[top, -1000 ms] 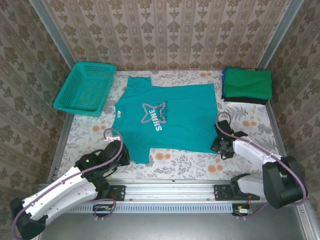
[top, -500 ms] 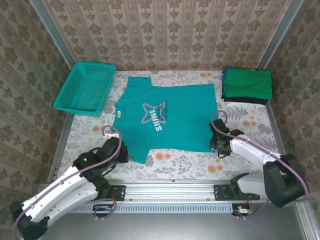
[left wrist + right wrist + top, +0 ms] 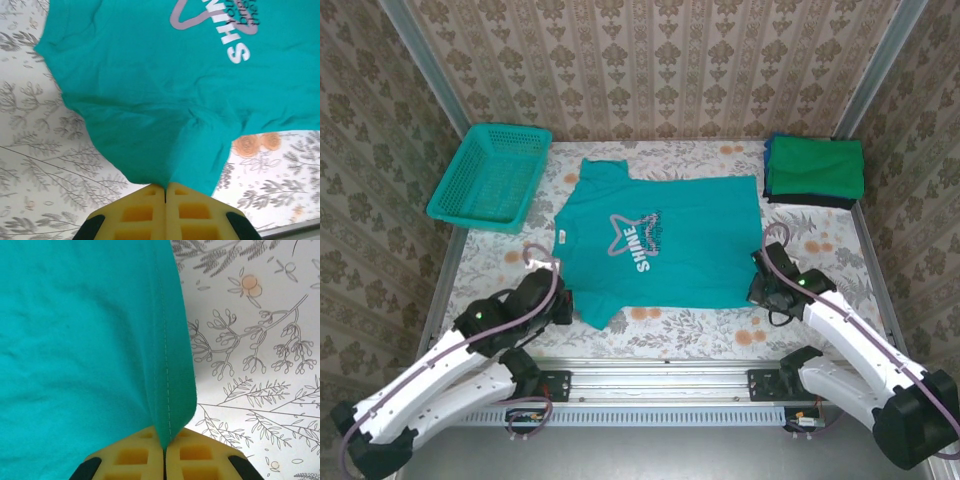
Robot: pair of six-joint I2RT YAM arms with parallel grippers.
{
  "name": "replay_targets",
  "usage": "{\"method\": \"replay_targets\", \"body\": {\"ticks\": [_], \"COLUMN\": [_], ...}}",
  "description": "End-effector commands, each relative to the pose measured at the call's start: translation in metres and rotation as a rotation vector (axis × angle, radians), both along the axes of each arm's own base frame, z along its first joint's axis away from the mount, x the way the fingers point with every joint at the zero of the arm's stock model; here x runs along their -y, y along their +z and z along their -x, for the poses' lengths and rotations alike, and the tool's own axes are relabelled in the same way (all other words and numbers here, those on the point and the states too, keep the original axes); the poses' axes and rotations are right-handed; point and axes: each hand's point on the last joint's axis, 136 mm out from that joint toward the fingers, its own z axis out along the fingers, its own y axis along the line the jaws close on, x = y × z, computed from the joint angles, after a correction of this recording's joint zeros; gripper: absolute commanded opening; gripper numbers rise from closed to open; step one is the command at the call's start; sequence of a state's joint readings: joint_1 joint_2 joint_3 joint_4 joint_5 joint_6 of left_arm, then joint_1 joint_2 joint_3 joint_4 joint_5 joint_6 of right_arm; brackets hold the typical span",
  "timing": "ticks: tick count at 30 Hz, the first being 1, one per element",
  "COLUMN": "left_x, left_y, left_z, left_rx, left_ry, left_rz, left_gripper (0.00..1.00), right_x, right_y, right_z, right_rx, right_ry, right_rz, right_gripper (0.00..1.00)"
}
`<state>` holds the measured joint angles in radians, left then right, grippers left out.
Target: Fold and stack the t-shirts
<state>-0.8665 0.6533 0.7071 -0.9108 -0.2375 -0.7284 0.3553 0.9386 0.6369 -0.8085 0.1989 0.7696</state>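
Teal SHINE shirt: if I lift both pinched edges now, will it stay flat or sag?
Probably sags: the teal shirt is thin cloth, creasing toward the left tool. Its edge folds limply into the right tool, so likely floppy and light. Slipping seems unlikely; both tools are shut on it.

A robot test cell dressed as a home is indicated. Damask wall panels are framed by metal posts. A floral cloth is spread on the table, edged by an aluminium rail.
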Motion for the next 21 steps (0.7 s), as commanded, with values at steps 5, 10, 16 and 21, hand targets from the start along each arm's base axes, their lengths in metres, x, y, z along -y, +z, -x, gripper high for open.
{"method": "replay_targets", "body": {"ticks": [5, 10, 16, 21], "left_x": [0.028, 0.045, 0.050, 0.047], "left_y": [0.042, 0.029, 0.006, -0.010], "left_z": [-0.092, -0.152, -0.201, -0.221], "left_rx": [0.125, 0.060, -0.019, -0.064], "left_ry": [-0.058, -0.089, -0.091, -0.089], "left_rz": [-0.119, -0.169, -0.205, -0.242], "left_gripper": [0.00, 0.00, 0.00, 0.00], "right_x": [0.007, 0.001, 0.011, 0.016], "right_y": [0.017, 0.003, -0.013, -0.021], "right_z": [-0.056, -0.094, -0.123, -0.141], "right_rx": [0.012, -0.022, -0.078, -0.109], "right_ry": [0.038, 0.060, 0.037, 0.034], "right_rz": [0.043, 0.019, 0.044, 0.047], "right_gripper": [0.12, 0.15, 0.12, 0.12]}}
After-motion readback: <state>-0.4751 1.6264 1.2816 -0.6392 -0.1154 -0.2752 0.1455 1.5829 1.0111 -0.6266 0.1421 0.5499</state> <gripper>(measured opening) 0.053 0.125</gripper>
